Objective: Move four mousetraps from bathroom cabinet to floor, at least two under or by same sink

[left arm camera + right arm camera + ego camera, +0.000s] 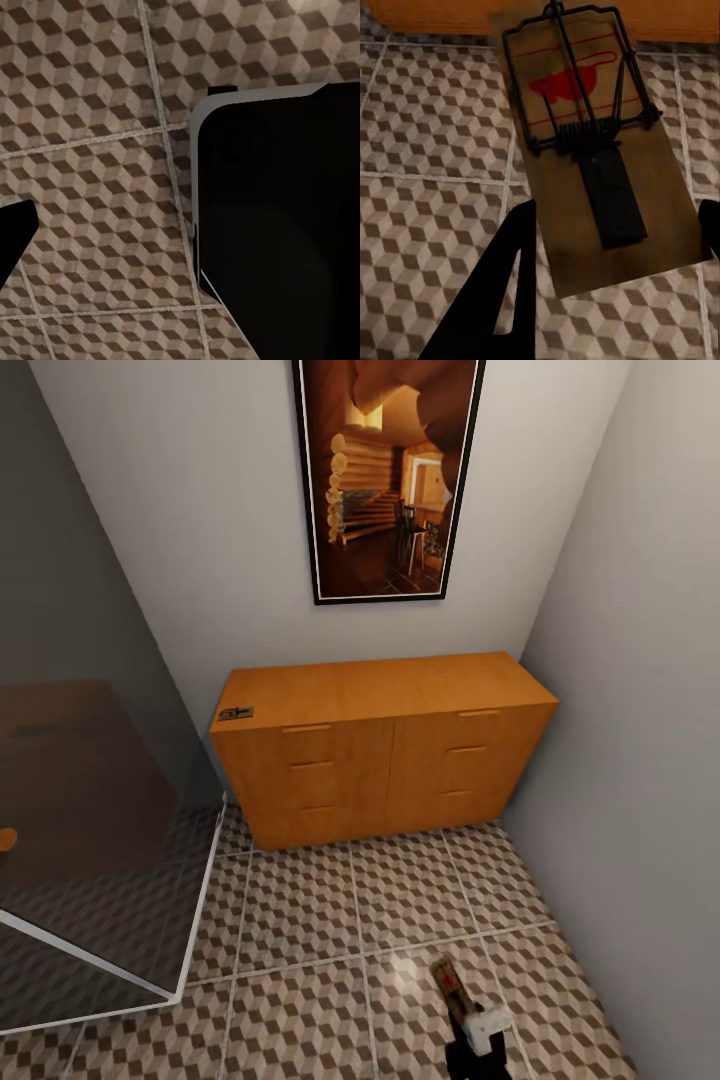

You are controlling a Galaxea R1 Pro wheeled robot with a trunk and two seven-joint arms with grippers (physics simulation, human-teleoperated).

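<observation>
One mousetrap (236,713) on cabinet (400,750) top-left corner, another mousetrap (592,142) held above bathroom floor (320,940)

The bathroom floor (320,920) is laid with large square tiles printed in a brown, beige and white cube pattern, divided by pale grout lines. The cabinet (390,760) is set directly on these tiles, pushed back against the wall in the corner. One mousetrap (236,713) is seen lying flat on the cabinet's smooth top, at its front left corner, close to the edge.
</observation>
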